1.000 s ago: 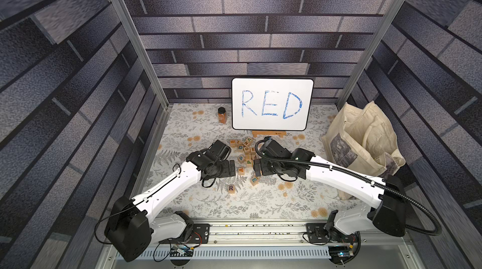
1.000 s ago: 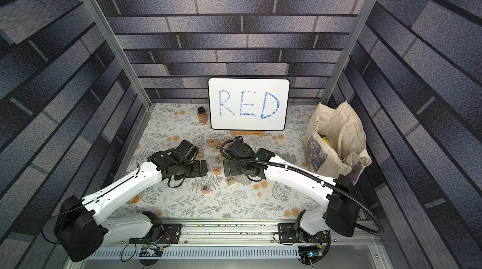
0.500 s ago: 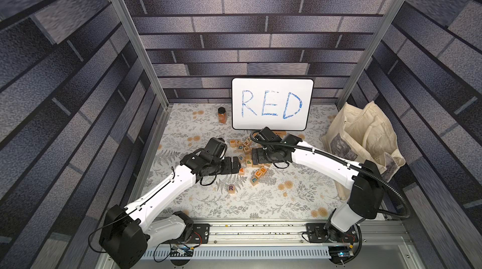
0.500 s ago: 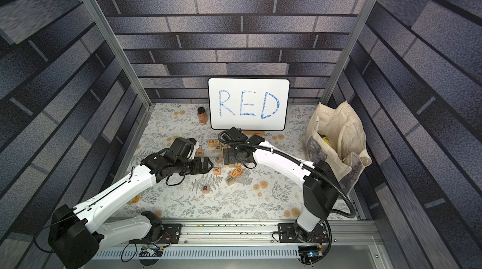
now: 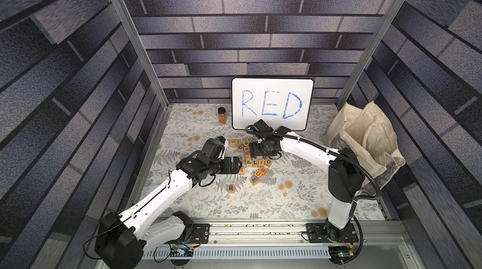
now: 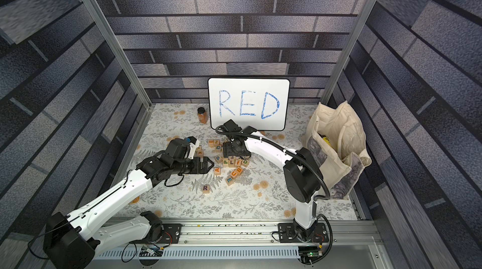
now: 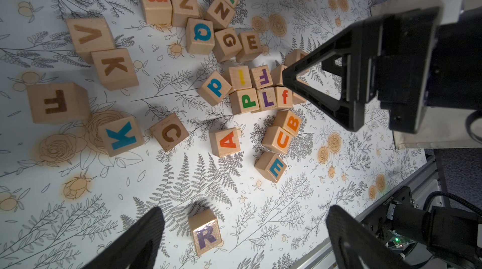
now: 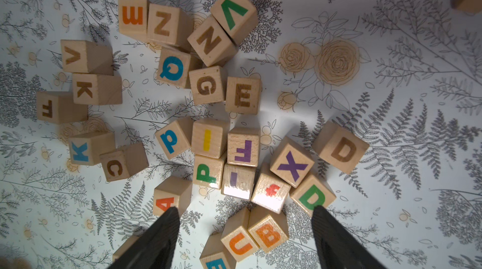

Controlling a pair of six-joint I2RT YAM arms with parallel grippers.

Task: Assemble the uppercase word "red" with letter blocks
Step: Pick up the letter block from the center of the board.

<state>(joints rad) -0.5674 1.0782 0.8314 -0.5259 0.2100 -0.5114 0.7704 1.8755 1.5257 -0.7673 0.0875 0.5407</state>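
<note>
The letter blocks (image 8: 208,137) are small pale wooden cubes with the grain showing, some faces printed in glossy colour; they huddle on a smooth table cover (image 5: 260,202) patterned with grey ferns and tan roses. The purple R (image 7: 206,233) sits alone, well apart from the heap on the rail side; the left gripper (image 5: 236,165) hovers near the heap's edge, its black fingers spread wide and empty. The orange E (image 8: 133,14) lies at the heap's far edge toward the whiteboard (image 5: 272,107), touching a brown N cube (image 8: 163,24); the green D (image 8: 313,197) sits at another edge, pressed against a purple X cube (image 8: 292,166) and a red f cube (image 8: 271,192). The right gripper (image 8: 245,210) points down over the heap, its textured black fingers parted and gripping nothing, one tip just over the D's corner; a limp cream cloth bag (image 5: 365,137) slumps by the right wall.
</note>
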